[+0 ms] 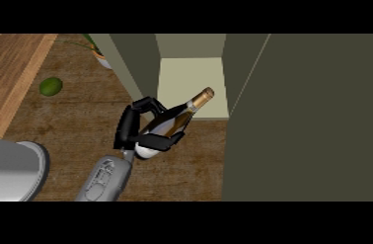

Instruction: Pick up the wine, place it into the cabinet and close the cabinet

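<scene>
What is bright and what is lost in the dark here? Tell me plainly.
Head view: the cabinet's pale inner shelf is the brightest patch. Head view: the cabinet door at the right is a flat dark panel with no detail. Head view: the wine bottle shows a bright gold neck, but its dark body merges with the black robot hand, blurring their outlines.
</scene>
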`<action>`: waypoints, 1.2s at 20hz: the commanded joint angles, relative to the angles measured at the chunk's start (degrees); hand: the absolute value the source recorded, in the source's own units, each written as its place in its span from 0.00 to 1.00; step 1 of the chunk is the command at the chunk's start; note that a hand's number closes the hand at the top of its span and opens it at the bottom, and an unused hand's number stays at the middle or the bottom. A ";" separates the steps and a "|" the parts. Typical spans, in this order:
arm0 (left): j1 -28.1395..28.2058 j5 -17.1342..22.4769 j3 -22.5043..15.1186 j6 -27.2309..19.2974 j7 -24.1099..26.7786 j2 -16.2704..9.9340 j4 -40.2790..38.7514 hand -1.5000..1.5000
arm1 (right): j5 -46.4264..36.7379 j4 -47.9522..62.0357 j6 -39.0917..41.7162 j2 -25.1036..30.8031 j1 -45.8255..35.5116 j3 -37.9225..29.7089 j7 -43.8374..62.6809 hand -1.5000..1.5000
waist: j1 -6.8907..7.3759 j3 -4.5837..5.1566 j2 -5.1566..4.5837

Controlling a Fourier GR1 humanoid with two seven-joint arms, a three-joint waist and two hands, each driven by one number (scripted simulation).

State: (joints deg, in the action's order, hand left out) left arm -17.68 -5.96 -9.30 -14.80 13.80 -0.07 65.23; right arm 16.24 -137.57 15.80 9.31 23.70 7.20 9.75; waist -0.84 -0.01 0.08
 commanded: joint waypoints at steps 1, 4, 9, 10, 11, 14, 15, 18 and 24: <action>-5.86 -1.93 -4.26 -5.80 -2.98 0.07 -4.81 1.00 | 3.69 -6.24 -0.64 -0.22 0.28 -0.29 2.97 0.00 | -0.19 0.02 -0.09; -10.32 -0.44 -3.70 -6.01 -7.51 0.05 -4.22 1.00 | 3.69 -3.66 0.62 -0.63 1.41 -1.76 0.69 0.00 | -0.17 0.01 -0.07; -13.43 6.64 -10.52 -12.75 -8.11 0.02 -6.18 1.00 | 4.69 -6.15 -0.53 -0.75 0.93 -1.19 3.37 0.00 | -0.98 0.07 -0.24; -12.61 6.55 -8.59 -11.72 -7.48 0.01 -6.22 1.00 | 7.44 -6.69 2.70 0.80 4.59 -3.44 1.20 0.00 | -0.89 0.02 -0.11; -14.87 7.71 -10.28 -13.57 -9.87 0.01 -8.25 1.00 | 6.48 -7.45 1.74 0.38 3.65 -2.26 2.28 0.00 | -1.45 0.05 -0.21; -18.31 9.29 -9.84 -14.68 -8.92 0.03 -12.89 1.00 | 5.88 -6.58 0.51 -0.08 1.00 -2.80 3.51 0.00 | -1.04 0.07 -0.34; -17.28 9.51 -12.11 -17.33 -8.65 0.03 -12.90 1.00 | 9.23 -6.55 4.99 1.50 6.27 -5.51 -0.60 0.00 | -1.75 0.02 -0.20; -20.64 8.08 -11.17 -18.22 -7.88 0.05 -19.03 1.00 | 11.09 -8.26 3.42 1.45 5.19 -6.53 2.11 0.00 | -1.50 0.04 -0.30; -25.60 11.83 -17.62 -23.38 -7.81 0.06 -29.31 1.00 | 8.67 -5.57 2.85 0.53 0.72 -4.07 3.05 0.00 | -2.58 0.10 -0.71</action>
State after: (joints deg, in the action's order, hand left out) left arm -41.09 3.46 -22.74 -34.70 5.49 -0.23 41.09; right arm 18.44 -137.07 20.06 10.03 24.56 2.68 8.55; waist -2.73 0.03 -0.37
